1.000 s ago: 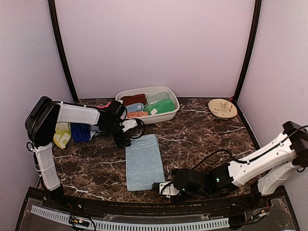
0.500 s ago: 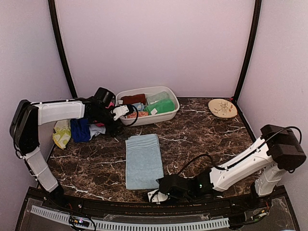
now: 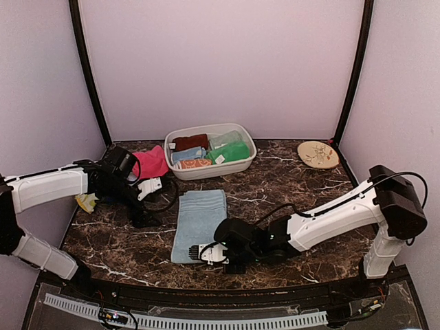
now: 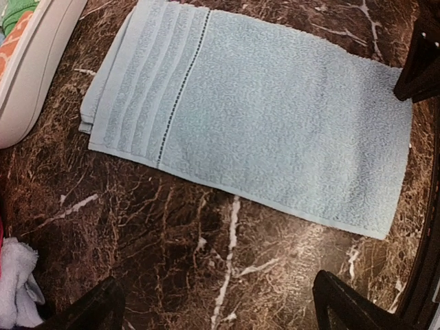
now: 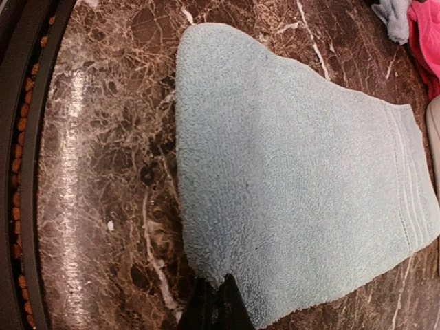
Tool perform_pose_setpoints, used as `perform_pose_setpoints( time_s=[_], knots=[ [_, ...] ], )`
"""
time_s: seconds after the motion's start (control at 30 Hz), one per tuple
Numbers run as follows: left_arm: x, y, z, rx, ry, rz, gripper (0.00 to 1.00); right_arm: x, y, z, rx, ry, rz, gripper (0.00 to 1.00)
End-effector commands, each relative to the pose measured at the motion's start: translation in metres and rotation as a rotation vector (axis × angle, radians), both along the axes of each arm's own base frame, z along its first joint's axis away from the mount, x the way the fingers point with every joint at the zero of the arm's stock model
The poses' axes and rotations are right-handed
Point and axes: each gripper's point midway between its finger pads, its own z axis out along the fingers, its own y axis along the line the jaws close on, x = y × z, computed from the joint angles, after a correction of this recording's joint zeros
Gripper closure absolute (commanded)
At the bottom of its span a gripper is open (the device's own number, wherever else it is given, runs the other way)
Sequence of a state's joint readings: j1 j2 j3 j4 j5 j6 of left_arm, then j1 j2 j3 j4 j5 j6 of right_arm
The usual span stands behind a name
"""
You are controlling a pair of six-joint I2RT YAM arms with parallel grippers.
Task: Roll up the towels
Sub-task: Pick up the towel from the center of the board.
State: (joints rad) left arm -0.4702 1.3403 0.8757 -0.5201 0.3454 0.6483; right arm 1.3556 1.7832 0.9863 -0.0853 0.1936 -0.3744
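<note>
Rolling is begun: the near edge of the pale blue towel (image 3: 199, 220) is apparently pinched by the right hand (image 3: 205, 253); the left hand (image 3: 146, 221) is spread apart. A tight first turn is needed.

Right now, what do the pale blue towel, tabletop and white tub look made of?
The pale blue towel: looks like terry cotton, matte; looped pile, woven border stripes.
The tabletop: dark brown marble look, glossy with glare; possibly a printed laminate, can't tell.
The white tub: likely moulded plastic, smooth, slight sheen, rounded rim.
</note>
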Motion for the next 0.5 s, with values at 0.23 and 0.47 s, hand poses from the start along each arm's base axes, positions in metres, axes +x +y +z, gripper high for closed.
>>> perform_pose_setpoints(
  time_s=[0.23,0.47],
  knots=[
    [-0.059,-0.014,0.005,-0.129,0.057,-0.186,0.05,-0.001,0.027,0.012,0.107,0.561,-0.116,1.00],
    [-0.093,-0.034,-0.004,-0.131,0.116,-0.331,0.06,0.007,0.032,0.006,0.193,0.899,-0.188,1.00]
  ],
)
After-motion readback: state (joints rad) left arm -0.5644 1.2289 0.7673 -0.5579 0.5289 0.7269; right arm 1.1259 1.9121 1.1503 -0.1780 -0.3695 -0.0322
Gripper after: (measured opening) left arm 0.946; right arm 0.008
